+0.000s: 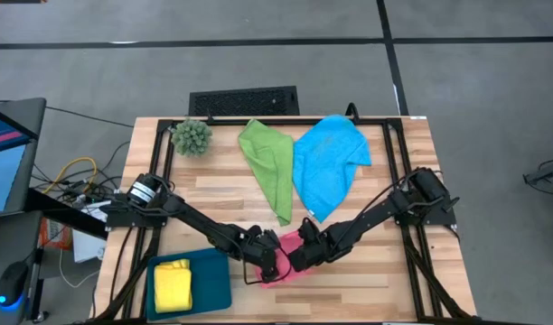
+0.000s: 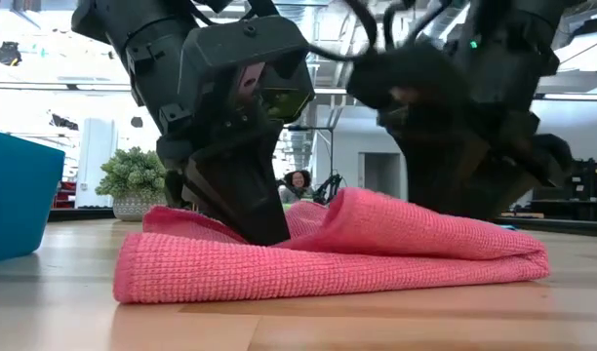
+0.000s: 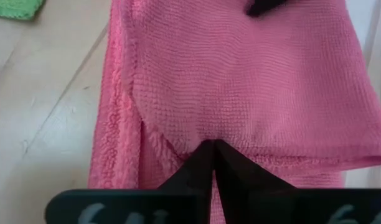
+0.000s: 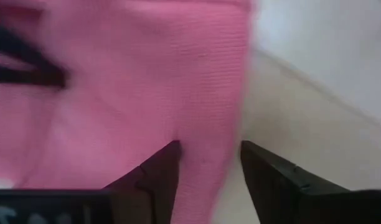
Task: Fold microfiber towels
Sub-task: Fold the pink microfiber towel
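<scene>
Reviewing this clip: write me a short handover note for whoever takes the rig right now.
Left gripper: shut on the pink towel, pinching its edge at the table's front.
Right gripper: open, fingers straddling the same towel's edge.
Yellow towel: folded, in the teal tray.
Green towel and blue towel: lying unfolded at the back.
Left to do: finish pink, then fold green and blue.

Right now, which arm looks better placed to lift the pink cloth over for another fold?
Probably the left: the left claw is shut on the soft pink microfiber towel at its edge, while the right claw stands open astride another edge.
</scene>
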